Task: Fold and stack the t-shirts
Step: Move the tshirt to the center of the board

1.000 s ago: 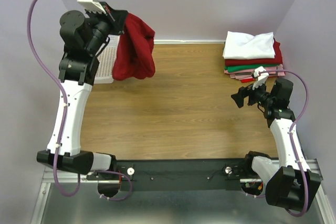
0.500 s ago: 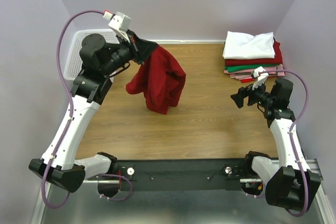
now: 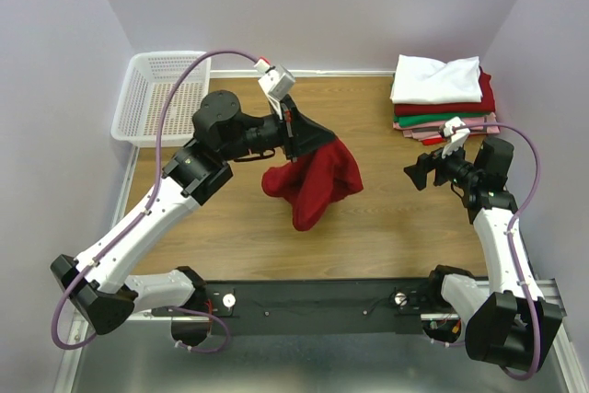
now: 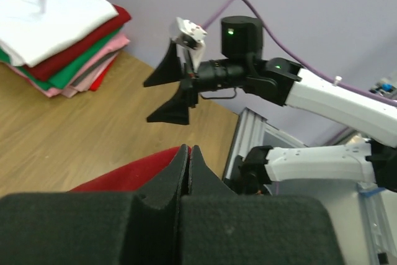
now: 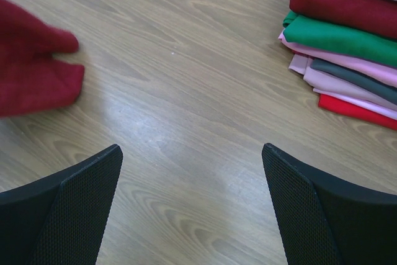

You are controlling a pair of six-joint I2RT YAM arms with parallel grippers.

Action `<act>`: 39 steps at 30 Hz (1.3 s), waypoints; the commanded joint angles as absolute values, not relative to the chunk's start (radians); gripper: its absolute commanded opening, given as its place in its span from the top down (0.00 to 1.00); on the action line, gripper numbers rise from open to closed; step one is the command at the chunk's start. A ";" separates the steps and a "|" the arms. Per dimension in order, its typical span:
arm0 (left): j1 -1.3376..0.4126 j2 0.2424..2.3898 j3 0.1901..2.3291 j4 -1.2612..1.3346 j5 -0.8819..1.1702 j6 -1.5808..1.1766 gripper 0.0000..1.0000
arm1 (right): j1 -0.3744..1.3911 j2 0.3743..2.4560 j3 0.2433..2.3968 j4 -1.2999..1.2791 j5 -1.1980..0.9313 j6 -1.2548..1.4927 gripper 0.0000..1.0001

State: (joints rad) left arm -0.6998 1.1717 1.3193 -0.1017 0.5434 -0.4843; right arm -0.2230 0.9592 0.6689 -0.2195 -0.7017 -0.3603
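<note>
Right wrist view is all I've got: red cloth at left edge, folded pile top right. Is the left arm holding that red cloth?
Observer: Yes. The left gripper is shut on the dark red t-shirt, which hangs bunched over the table.
Operator: What's on top of the pile?
Observer: A white t-shirt tops the folded stack, by the back wall on the right.
Operator: Anything else out there?
Observer: A white mesh basket sits at the far left corner. The right gripper is open, short of the stack.
</note>
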 commanded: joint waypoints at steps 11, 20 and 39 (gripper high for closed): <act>-0.778 1.183 1.229 -0.008 0.519 -0.456 1.00 | -0.230 0.956 0.673 -0.232 -0.726 -0.373 0.00; -0.715 1.195 1.069 -0.055 0.350 -0.413 1.00 | -0.229 0.956 0.672 -0.233 -0.730 -0.373 0.00; -0.564 1.082 0.796 -0.129 0.074 -0.420 0.25 | -0.230 0.962 0.669 -0.236 -0.745 -0.380 0.00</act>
